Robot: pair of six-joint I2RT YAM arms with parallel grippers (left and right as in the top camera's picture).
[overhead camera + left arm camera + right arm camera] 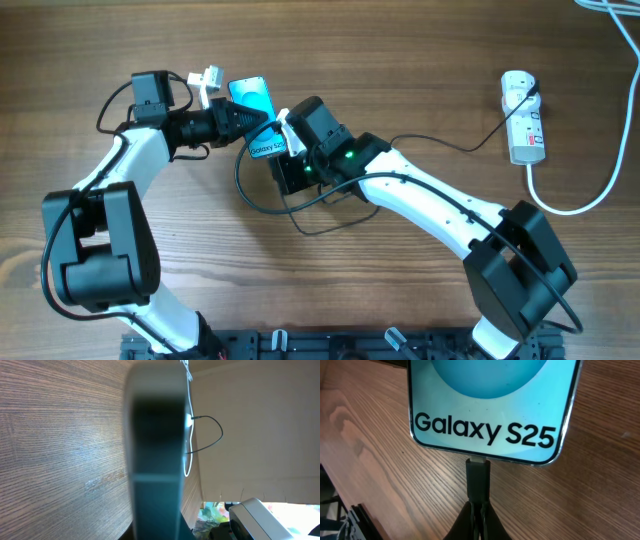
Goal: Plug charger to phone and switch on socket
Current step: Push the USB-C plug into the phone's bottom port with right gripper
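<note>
The phone (252, 98) is held off the table, its turquoise screen facing up. My left gripper (237, 118) is shut on its left side; in the left wrist view the phone (155, 455) is a blurred dark slab seen edge-on. My right gripper (479, 512) is shut on the charger's black plug (478, 477). The plug's tip meets the phone's (490, 405) bottom edge below the black text; how deep it sits I cannot tell. From the right gripper (284, 138) the charger cable (440, 143) loops over the table to the white socket (522, 118) at the far right.
A thick white cord (600, 190) curves from the socket along the table's right side. Slack loops of black cable (300, 215) lie under the right arm. Both arm bases stand at the front edge.
</note>
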